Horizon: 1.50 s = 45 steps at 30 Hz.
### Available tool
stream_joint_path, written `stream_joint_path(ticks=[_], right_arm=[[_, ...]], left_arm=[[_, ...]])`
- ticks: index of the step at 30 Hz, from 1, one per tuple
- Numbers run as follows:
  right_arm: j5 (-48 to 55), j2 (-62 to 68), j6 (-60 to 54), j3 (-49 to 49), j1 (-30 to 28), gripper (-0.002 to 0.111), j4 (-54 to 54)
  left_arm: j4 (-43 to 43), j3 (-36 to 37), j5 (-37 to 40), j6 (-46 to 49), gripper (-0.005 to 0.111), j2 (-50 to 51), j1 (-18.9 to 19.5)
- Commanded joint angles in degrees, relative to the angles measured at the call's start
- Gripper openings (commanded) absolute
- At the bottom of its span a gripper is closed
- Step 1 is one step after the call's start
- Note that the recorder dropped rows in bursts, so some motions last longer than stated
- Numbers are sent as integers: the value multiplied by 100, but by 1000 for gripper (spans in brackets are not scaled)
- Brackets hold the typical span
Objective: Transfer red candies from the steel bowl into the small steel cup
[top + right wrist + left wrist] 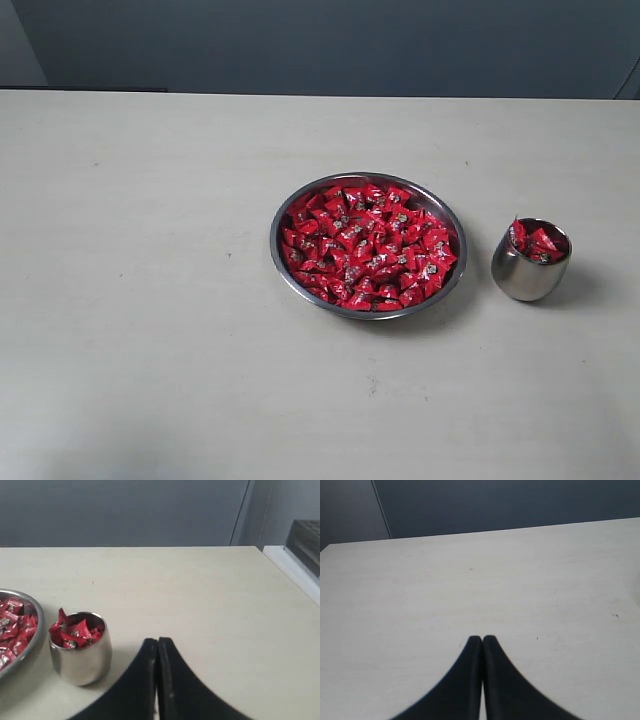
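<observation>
Exterior view: the steel bowl [276, 250] sits on the pale table [140, 300], a little right of centre. It is filled nearly to its rim with the red candies [368, 248], packed in one dense heap. Just beside it on the right, apart from it with a strip of table between them, stands the small steel cup [522, 280]. The cup is upright, with several more red candies piled in its mouth and one wrapper poking above the rim on the side nearer the bowl. Each wrapper carries a small white-silver mark, but it is too small and blurred to read in any view. In the right wrist view, the right gripper [158, 641] has its two dark fingers pressed together, tips touching, with nothing between them. It is over the table near the cup [82, 662] but clear of it, and part of the bowl's rim [39, 630] with its candies shows at the edge of the frame just beyond the cup. In the left wrist view, the left gripper [482, 639] is likewise closed and empty, its fingertips meeting along a hairline seam. It is over a stretch of table marked by a few faint specks and scratches. A grey-blue wall [320, 45] runs behind the table.
</observation>
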Motion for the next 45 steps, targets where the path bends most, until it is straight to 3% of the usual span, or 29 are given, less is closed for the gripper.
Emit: stream_joint_path(ticks=[1,45], right_arm=[[-12,-289,-3,301,-31,-1,-62],[254,-729,-23,456,-35,-1,-161]], left_arm=[[11,11,-55,-11,0,-27,-28],[11,11,-55,-11,0,-27,-28]])
